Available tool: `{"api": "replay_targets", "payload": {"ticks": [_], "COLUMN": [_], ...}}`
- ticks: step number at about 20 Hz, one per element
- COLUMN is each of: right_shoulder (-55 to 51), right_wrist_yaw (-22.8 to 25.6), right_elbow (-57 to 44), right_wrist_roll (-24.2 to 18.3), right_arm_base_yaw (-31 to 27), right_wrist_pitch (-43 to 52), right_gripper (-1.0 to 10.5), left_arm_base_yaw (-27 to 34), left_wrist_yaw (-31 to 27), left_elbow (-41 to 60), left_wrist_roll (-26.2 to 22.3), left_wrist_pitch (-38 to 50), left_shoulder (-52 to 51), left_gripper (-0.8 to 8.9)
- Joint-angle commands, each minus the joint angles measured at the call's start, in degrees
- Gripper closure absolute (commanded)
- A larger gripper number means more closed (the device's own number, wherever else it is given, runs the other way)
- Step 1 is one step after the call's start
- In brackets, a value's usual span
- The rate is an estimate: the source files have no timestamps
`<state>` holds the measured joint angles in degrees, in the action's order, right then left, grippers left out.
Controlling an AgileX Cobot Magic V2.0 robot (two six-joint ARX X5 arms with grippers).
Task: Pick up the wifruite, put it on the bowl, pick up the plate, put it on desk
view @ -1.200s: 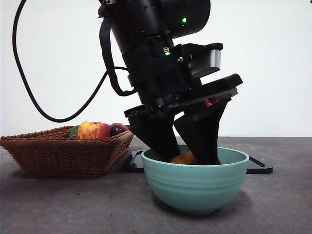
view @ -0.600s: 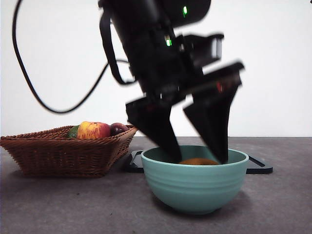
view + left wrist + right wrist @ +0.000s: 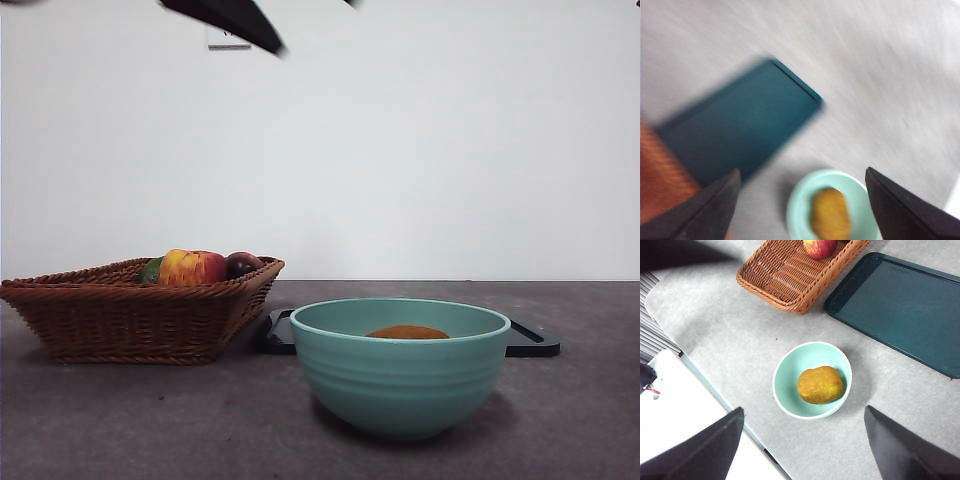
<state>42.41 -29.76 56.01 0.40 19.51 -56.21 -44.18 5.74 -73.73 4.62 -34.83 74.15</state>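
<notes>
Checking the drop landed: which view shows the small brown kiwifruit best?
The right wrist view: the small brown kiwifruit lies whole and sharp in the teal ceramic bowl. Front view shows only its top above the rim; left wrist view is blurred.

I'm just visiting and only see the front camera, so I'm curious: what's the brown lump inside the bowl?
Observer: A whole kiwifruit, lying on its side in the bowl.
Operator: And the dark flat thing behind?
Observer: A dark teal rectangular tray, beside the basket, apart from the bowl.
Operator: That black tip up top?
Observer: Likely the left gripper, high above the bowl, jaws open, holding nothing; the right gripper is open too.
</notes>
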Motion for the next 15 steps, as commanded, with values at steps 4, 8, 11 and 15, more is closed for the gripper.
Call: {"api": "replay_targets", "payload": {"ticks": [4, 8, 11, 15], "right_shoulder": [0.2, 0.2, 0.2, 0.2], "right_wrist_yaw": [0.7, 1.8, 1.8, 1.8], "right_elbow": [1.0, 1.0, 1.0, 1.0], "right_wrist_roll": [-0.2, -0.5, -0.5, -0.5], "right_arm_base_yaw": [0.3, 0.3, 0.3, 0.3], "right_wrist_pitch": [0.4, 0.4, 0.4, 0.4], "right_gripper": [5.6, 5.6, 5.6, 5.6], "left_arm_base_yaw": [8.8, 13.1, 13.4, 13.3], "left_wrist_yaw": [0.4, 5.9, 13.4, 23.3], "left_elbow": [0.5, 7.0, 14.4, 22.4], "left_wrist_roll": [-1.5, -1.6, -1.1, -0.5], "left_wrist_pitch": [-8.2, -8.9, -9.1, -11.7], "left_shoulder": [-8.0, -14.9, -19.6, -24.1], "left_gripper": [4.1, 4.1, 4.1, 4.1]}}
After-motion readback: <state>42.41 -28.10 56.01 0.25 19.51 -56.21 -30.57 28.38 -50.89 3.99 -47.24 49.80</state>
